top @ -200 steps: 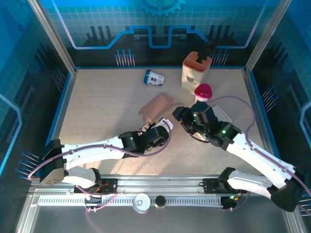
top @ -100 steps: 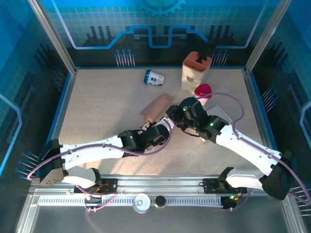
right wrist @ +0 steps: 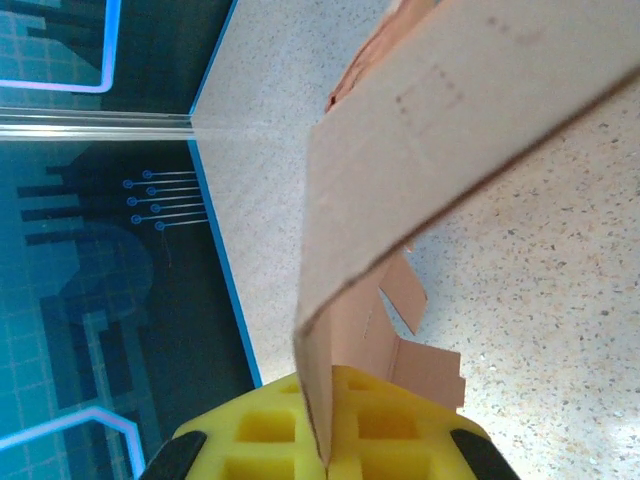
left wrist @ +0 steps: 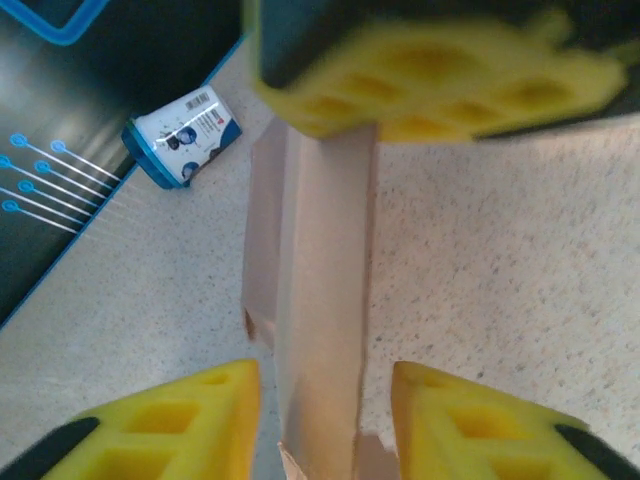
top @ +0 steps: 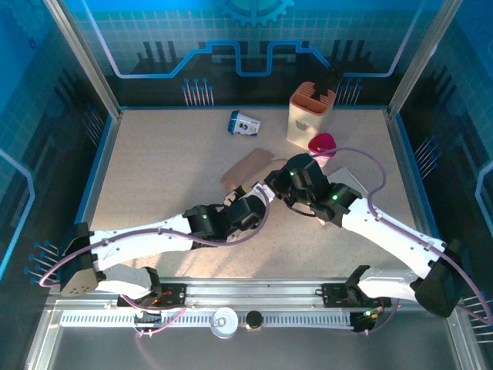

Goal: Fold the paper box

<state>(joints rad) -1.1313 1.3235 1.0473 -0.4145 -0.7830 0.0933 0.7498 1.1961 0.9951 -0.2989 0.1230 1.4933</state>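
The paper box (top: 248, 166) is a flattened brown cardboard piece lying mid-table, partly raised. In the left wrist view the box (left wrist: 318, 290) runs as a narrow folded strip between my left gripper's (left wrist: 325, 432) yellow fingers (left wrist: 170, 430), with a gap on each side, so this gripper is open around it. My right gripper (right wrist: 325, 462) is shut on the box's thin edge, and the box panel (right wrist: 450, 130) rises away from its pads. In the top view the left gripper (top: 251, 202) and the right gripper (top: 271, 183) meet at the box's near end.
A small blue-and-white carton (top: 243, 123) lies at the back. A tan holder with a black tool (top: 311, 112) stands back right, a magenta object (top: 323, 143) in front of it. A grey flat piece (top: 351, 179) lies by the right arm.
The right gripper moved left to the box and shut on its edge. The left gripper, shut a second ago, has opened around the box strip.
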